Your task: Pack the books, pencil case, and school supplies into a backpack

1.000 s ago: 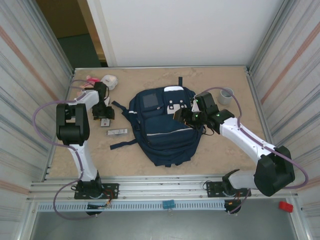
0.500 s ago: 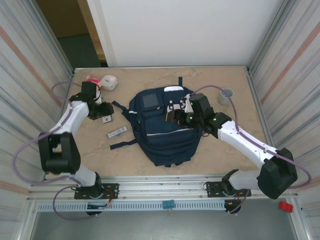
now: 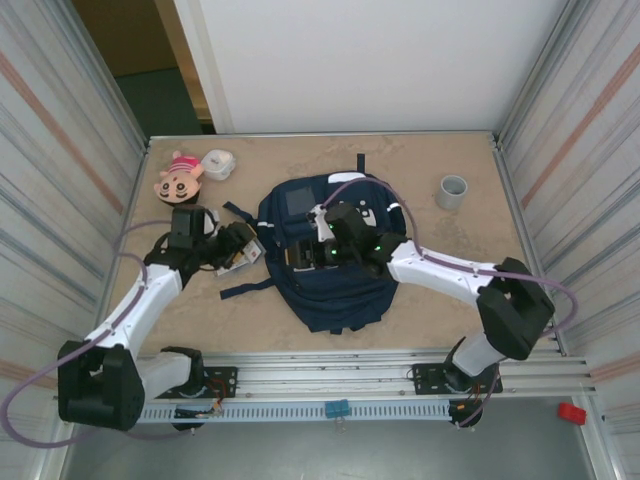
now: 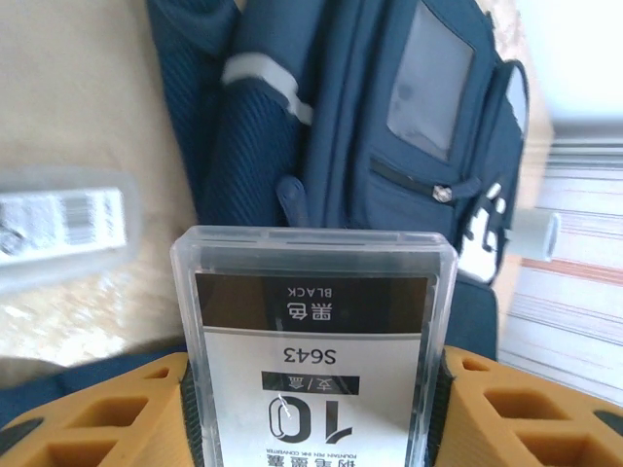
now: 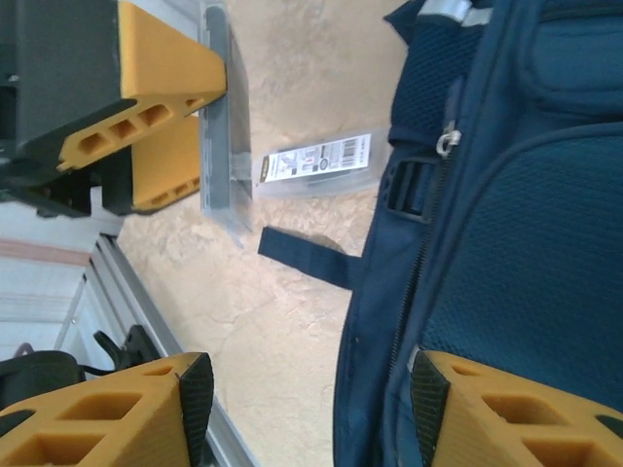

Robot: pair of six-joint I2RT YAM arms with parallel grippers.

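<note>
A: Top external. Surface: beige mottled table (image 3: 420, 160). Surroundings?
B: Ribbed metal walls (image 3: 70, 150) left and right, white wall (image 3: 380, 60) behind, dark doorway (image 3: 150, 90) far left.
A: Backpack (image 3: 340, 295)?
B: Mid-table, lying flat, navy, front up.
A: Left gripper (image 3: 240, 252)?
B: Clamped on a clear packet (image 4: 311, 331), just beside the backpack's left edge.
A: Second packet (image 5: 316, 161)?
B: On the table beside the backpack, near a loose strap (image 5: 307, 255).
A: Right gripper (image 5: 310, 394)?
B: Fingers apart, nothing between them, over the backpack's left edge.
A: Sundries?
B: Doll head (image 3: 175, 178) and white roll (image 3: 218, 163) far left, grey cup (image 3: 453, 190) far right.
</note>
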